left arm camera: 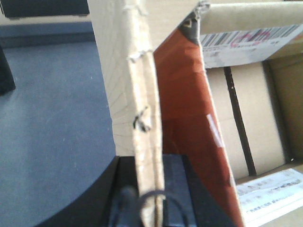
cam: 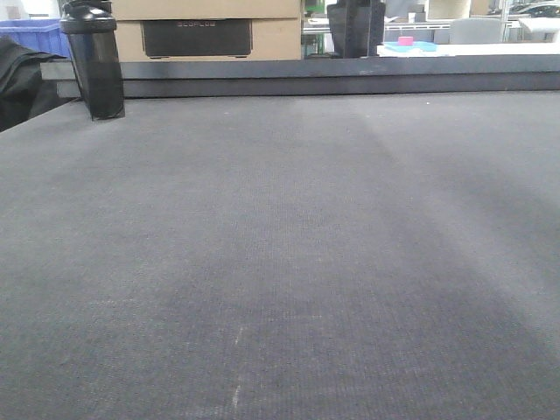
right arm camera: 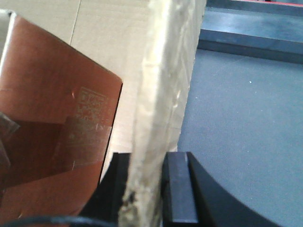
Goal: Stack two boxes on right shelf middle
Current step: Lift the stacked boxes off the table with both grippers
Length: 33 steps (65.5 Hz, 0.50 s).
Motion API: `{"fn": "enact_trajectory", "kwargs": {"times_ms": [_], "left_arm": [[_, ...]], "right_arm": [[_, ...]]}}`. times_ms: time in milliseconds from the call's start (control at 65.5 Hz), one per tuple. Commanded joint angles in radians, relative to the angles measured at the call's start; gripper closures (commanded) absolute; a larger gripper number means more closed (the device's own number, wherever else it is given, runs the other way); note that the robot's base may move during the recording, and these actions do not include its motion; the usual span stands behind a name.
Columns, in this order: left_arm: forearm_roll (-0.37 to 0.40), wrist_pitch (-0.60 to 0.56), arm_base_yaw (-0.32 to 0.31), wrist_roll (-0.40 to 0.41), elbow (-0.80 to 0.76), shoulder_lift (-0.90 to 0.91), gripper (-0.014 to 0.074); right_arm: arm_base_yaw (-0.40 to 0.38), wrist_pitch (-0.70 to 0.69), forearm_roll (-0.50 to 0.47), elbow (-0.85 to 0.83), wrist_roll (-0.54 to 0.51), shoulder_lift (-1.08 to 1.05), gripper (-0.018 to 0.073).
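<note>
Both wrist views show an open brown cardboard box from close up. My left gripper (left arm camera: 150, 189) is shut on the top edge of one box wall (left arm camera: 142, 94). My right gripper (right arm camera: 147, 184) is shut on the frayed top edge of another wall (right arm camera: 165, 85). Inside the box lie a red-brown sheet (left arm camera: 182, 118), which also shows in the right wrist view (right arm camera: 52, 118), and white printed labels (left arm camera: 236, 45). I cannot make out a second box. The steel shelf is out of view. Neither gripper nor the held box shows in the front view.
A dark grey mat (cam: 280, 262) covers the table, with a raised dark ledge (cam: 350, 74) at its far edge. A black bottle (cam: 94, 61) stands far left. Behind the ledge are a carton with a black panel (cam: 210, 35) and a blue crate (cam: 35, 35).
</note>
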<state>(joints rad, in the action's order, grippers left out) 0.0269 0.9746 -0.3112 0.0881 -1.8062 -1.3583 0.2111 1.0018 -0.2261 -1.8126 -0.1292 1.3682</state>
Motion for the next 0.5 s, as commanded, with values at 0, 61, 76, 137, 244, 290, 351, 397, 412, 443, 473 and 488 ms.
{"fn": "enact_trajectory", "kwargs": {"times_ms": [0,61,76,137,244,290,351,397,412,443,473,488], "left_arm": [[-0.034,-0.087,0.004,-0.007,-0.012,0.013,0.0708],[-0.034,-0.107,0.004,-0.007,-0.012,0.013,0.0708],[-0.034,-0.111,0.004,-0.007,-0.012,0.013,0.0708],[-0.034,-0.128,0.004,-0.007,-0.012,0.013,0.0708],[-0.034,-0.145,0.004,-0.007,-0.012,0.013,0.0708],[-0.034,-0.151,0.004,-0.007,-0.012,0.013,0.0708],[-0.034,-0.156,0.004,-0.007,-0.012,0.013,0.0708],[-0.034,-0.156,0.004,-0.007,-0.012,0.013,0.0708],[-0.034,-0.156,0.004,-0.007,-0.012,0.013,0.0708],[-0.034,-0.156,0.004,-0.007,-0.012,0.013,0.0708],[-0.034,-0.156,0.004,-0.007,-0.012,0.013,0.0708],[-0.034,-0.156,0.004,-0.007,-0.012,0.013,0.0708]], "right_arm": [[-0.006,-0.052,0.03,-0.012,-0.011,-0.012,0.0711],[-0.006,-0.052,0.03,-0.012,-0.011,-0.012,0.0711],[-0.006,-0.052,0.03,-0.012,-0.011,-0.012,0.0711],[-0.006,-0.052,0.03,-0.012,-0.011,-0.012,0.0711],[-0.006,-0.052,0.03,-0.012,-0.011,-0.012,0.0711],[-0.006,-0.052,0.03,-0.012,-0.011,-0.012,0.0711],[-0.006,-0.052,0.03,-0.012,-0.011,-0.012,0.0711],[-0.006,-0.052,0.03,-0.012,-0.011,-0.012,0.0711],[-0.006,-0.052,0.03,-0.012,-0.011,-0.012,0.0711],[-0.006,-0.052,0.03,-0.012,-0.011,-0.012,0.0711],[-0.006,-0.052,0.03,-0.012,-0.011,-0.012,0.0711],[-0.006,-0.052,0.03,-0.012,-0.011,-0.012,0.0711]]}}
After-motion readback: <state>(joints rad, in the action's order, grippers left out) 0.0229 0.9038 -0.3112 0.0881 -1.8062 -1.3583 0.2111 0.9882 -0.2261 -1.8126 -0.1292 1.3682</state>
